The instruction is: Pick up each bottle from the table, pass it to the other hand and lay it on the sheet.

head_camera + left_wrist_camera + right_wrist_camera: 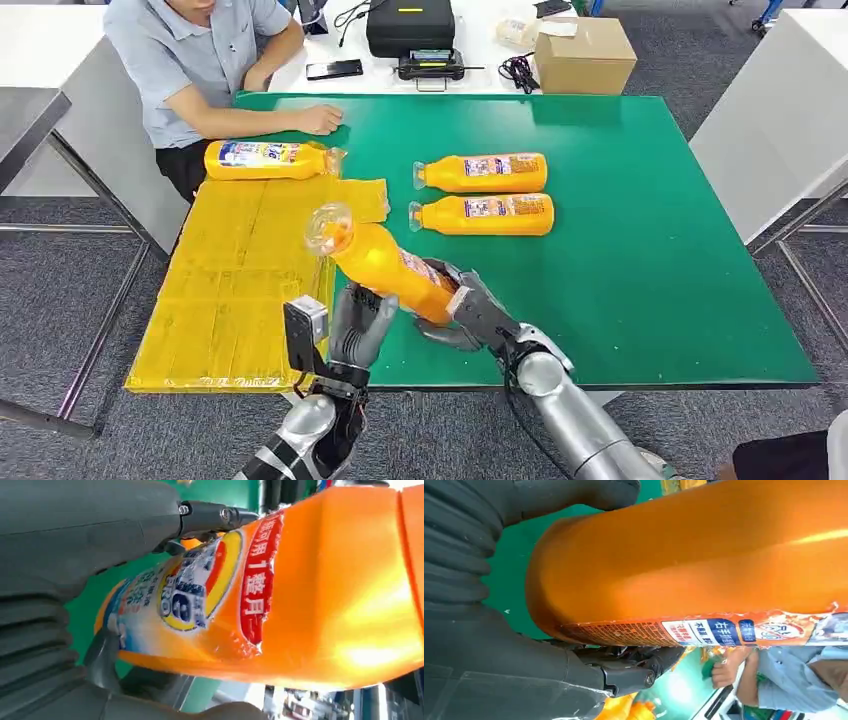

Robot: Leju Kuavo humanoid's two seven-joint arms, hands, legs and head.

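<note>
We clamp our right hand (462, 308) around the orange bottle (385, 262); our left hand (360, 322), at its nine o'clock, is still open.

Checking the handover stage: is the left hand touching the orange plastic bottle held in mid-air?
Not touching yet. In the left wrist view, the left hand has its open dark fingers and thumb to either side of the orange plastic bottle; the right hand grips its base.
</note>
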